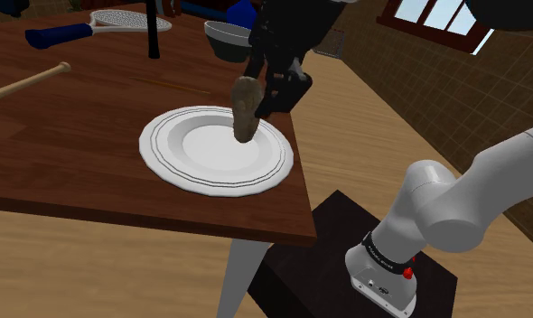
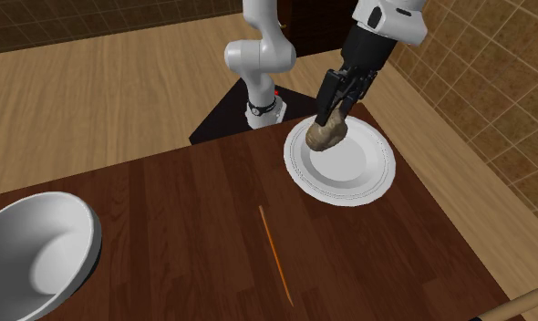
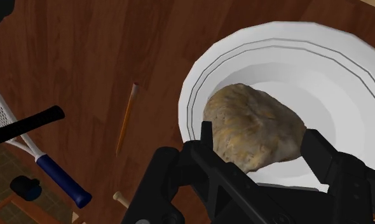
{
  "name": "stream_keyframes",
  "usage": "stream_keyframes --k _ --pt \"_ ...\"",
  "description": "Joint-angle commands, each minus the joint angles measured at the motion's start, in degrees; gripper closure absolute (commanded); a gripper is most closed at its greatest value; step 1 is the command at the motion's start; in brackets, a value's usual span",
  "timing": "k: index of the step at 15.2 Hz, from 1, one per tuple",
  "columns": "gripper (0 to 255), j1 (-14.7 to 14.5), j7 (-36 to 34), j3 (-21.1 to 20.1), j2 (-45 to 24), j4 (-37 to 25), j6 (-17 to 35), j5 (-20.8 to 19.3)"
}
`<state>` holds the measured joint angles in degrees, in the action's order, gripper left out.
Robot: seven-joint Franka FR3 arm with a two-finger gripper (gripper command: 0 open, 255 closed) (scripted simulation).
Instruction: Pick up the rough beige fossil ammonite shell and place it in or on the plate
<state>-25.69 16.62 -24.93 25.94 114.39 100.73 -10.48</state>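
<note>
A rough brown-beige fossil shell point(image 1: 247, 110) hangs on edge over the white plate point(image 1: 170, 155), which lies near the corner of a dark wooden table. My black gripper point(image 1: 258, 98) is shut on the shell's upper part. From the second exterior view the shell point(image 2: 328, 135) sits over the plate's point(image 2: 378, 179) far half, under the gripper point(image 2: 333, 117). Looking along the gripper point(image 3: 259, 145), both fingers point(image 3: 205, 141) clasp the shell point(image 3: 256, 124) above the plate's point(image 3: 345, 46) bowl. Whether the shell's lower edge touches the plate I cannot tell.
An orange pencil point(image 2: 276, 253) lies mid-table. A pale bowl point(image 2: 35, 242) stands at the far end beside a blue-handled racket point(image 1: 120, 22) and a black post point(image 1: 154, 32). A wooden bat point(image 1: 25, 83) lies at the shoulder view's left. The table edge point(image 1: 256, 237) runs just past the plate.
</note>
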Motion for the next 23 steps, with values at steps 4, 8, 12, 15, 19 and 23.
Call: stream_keyframes --k 4,8,12,15,19,23 --pt "255 -0.34 -0.92 -0.05 0.80 4.43 3.57 0.14" --pt "255 -1.22 -1.97 0.32 1.05 7.76 6.38 -0.16" --pt "255 -2.81 -2.77 1.46 0.80 8.55 6.97 -0.89" --pt "255 -4.13 -3.27 2.49 0.54 8.52 6.85 -1.50" --pt "0 -4.52 -1.97 3.74 1.33 8.01 5.89 -1.29" --pt "0 -5.53 -3.61 3.23 0.49 6.80 4.82 -1.83"
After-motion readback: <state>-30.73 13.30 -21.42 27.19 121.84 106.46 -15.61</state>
